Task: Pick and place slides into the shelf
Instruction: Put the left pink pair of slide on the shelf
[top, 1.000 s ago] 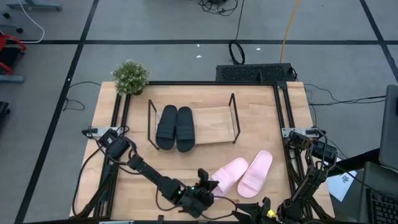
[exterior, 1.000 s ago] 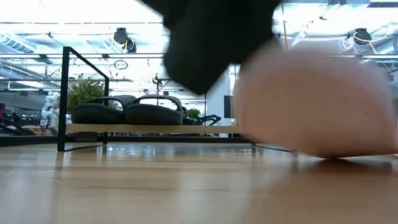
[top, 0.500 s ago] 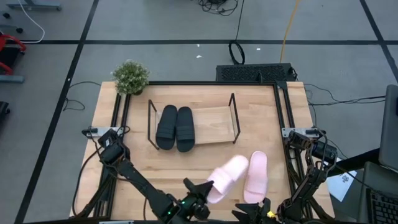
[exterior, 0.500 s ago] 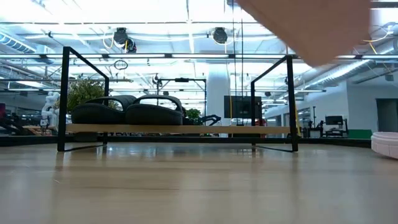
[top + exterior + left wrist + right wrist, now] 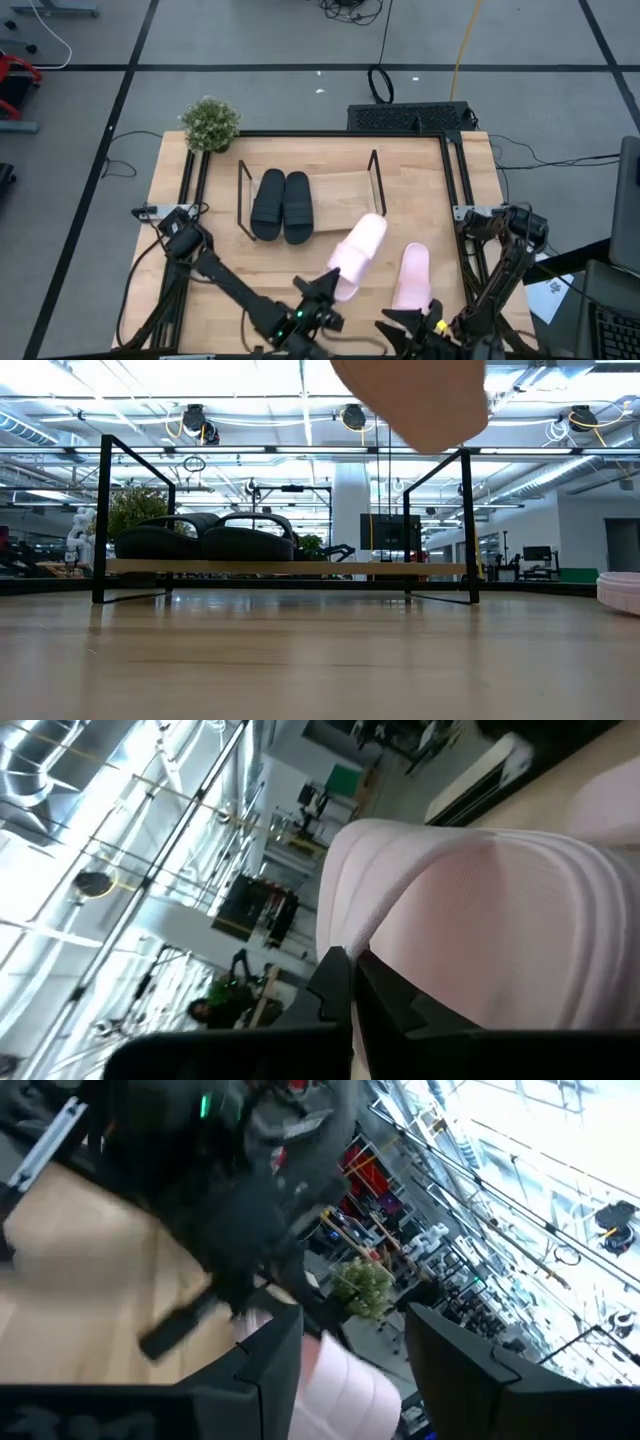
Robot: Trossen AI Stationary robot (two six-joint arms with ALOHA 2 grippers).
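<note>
Pink slide [image 5: 358, 256] aloft beside shelf [image 5: 372, 190] edge

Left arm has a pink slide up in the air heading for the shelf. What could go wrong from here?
1. The left gripper pinches the pink slide only at its near end, so it could swing or slip out.
2. The slide hangs close to the shelf and might snag the wire post at its right end.
3. The free floor beside the black slides is narrow; a skewed drop could crowd the second pink slide out.

Bright ceiling lamps [image 5: 345, 415] glare overhead; the right wrist view is smeared with blur.
</note>
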